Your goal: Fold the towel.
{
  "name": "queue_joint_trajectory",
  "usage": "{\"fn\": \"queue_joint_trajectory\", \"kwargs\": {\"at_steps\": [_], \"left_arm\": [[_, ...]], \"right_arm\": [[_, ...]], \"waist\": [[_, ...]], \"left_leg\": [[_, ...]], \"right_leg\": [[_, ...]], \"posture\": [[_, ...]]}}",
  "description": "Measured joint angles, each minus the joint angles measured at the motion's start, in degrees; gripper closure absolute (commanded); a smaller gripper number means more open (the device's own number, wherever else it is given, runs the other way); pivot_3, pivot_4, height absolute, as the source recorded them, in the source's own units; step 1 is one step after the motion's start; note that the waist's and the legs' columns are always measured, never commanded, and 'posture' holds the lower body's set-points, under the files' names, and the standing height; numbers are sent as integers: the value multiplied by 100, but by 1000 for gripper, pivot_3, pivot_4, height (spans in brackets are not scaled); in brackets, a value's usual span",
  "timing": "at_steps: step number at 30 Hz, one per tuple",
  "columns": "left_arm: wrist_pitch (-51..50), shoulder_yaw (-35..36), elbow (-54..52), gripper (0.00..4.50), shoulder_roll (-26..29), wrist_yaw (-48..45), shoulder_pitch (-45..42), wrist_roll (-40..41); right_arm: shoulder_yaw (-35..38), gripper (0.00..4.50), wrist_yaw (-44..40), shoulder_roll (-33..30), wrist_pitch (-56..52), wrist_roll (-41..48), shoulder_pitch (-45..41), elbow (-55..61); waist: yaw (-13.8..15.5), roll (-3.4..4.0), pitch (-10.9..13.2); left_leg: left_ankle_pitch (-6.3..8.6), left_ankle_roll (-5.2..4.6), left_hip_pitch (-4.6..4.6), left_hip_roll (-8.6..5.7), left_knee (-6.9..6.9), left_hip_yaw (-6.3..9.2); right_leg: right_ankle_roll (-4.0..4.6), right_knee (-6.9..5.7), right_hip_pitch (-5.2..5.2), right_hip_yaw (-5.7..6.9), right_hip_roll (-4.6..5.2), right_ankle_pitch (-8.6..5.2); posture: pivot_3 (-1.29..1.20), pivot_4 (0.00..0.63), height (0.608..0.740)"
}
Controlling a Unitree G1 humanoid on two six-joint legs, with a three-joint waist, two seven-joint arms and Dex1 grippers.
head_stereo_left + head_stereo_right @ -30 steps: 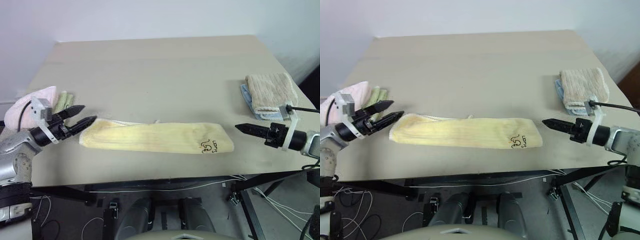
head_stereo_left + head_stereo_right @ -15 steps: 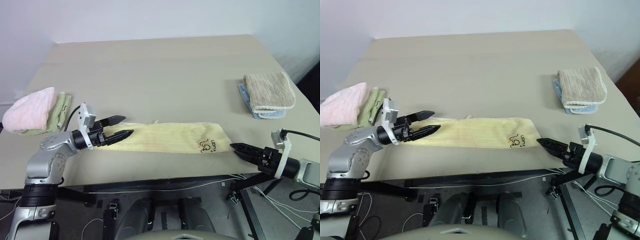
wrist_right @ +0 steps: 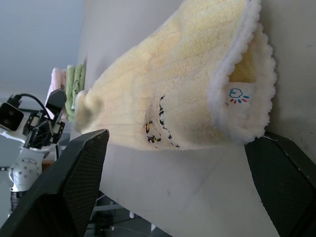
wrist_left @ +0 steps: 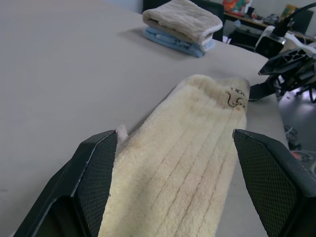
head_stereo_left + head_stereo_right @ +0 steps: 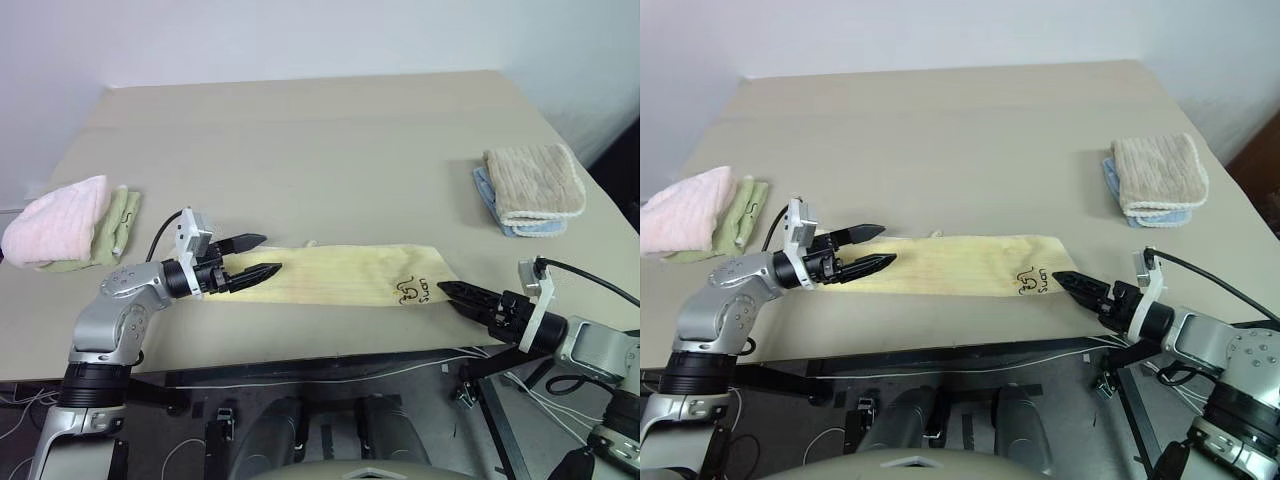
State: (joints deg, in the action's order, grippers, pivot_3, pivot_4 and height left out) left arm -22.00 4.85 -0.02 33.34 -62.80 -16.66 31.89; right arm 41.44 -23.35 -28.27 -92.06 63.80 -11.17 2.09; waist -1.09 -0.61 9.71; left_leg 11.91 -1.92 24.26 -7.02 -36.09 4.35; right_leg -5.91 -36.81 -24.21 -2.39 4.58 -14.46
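The towel point(image 5: 340, 275), long, pale yellow and terry, lies flat along the table's front edge, with its dark logo point(image 5: 415, 291) near the right end. My left gripper point(image 5: 270, 254) is open and level at the towel's left end. In the left wrist view, its fingers point(image 4: 94, 187) stand either side of the cloth point(image 4: 187, 163). My right gripper point(image 5: 452, 291) is open and points left at the logo end. The right wrist view has the towel's hemmed corner point(image 3: 237, 94) between its wide-set fingers point(image 3: 74, 173). Neither gripper holds anything.
A beige ribbed folded towel point(image 5: 533, 182) on a blue cloth lies at the right of the table point(image 5: 330, 150). At the far left a pink fluffy towel point(image 5: 58, 220) rests on a green cloth. The table's front edge runs just below the yellow towel.
My left gripper has swung right, from beyond the towel's left end to over it. My right gripper has moved left and down to the logo end. Both stayed open.
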Motion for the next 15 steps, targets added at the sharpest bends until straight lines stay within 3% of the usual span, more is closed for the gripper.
{"fn": "queue_joint_trajectory", "kwargs": {"at_steps": [3, 12, 15], "left_arm": [[5, -10, -8, 538, -35, 57, 14, -15], [187, -85, -11, 538, -117, 110, 84, -161], [273, -147, -11, 538, -197, 108, 143, -208]], "right_arm": [[45, 630, 91, 53, 5, -17, -61, -141], [243, 3720, 525, 350, -12, 0, -179, -504], [307, 4459, 583, 401, -13, 146, -212, -493]], "waist": [[-5, -4, -2], [-10, -14, -9], [-18, -39, -20]], "left_leg": [[0, 0, -9, 2, 3, 0], [0, 0, -9, 12, 17, 0], [2, -1, -24, 18, 16, 1]], "right_leg": [[3, 20, 17, 0, -1, 2], [4, 47, 20, 1, -13, 4], [8, 63, 47, 2, -16, 7]], "posture": [[0, 150, 740], [0, 150, 740], [0, 150, 740]]}}
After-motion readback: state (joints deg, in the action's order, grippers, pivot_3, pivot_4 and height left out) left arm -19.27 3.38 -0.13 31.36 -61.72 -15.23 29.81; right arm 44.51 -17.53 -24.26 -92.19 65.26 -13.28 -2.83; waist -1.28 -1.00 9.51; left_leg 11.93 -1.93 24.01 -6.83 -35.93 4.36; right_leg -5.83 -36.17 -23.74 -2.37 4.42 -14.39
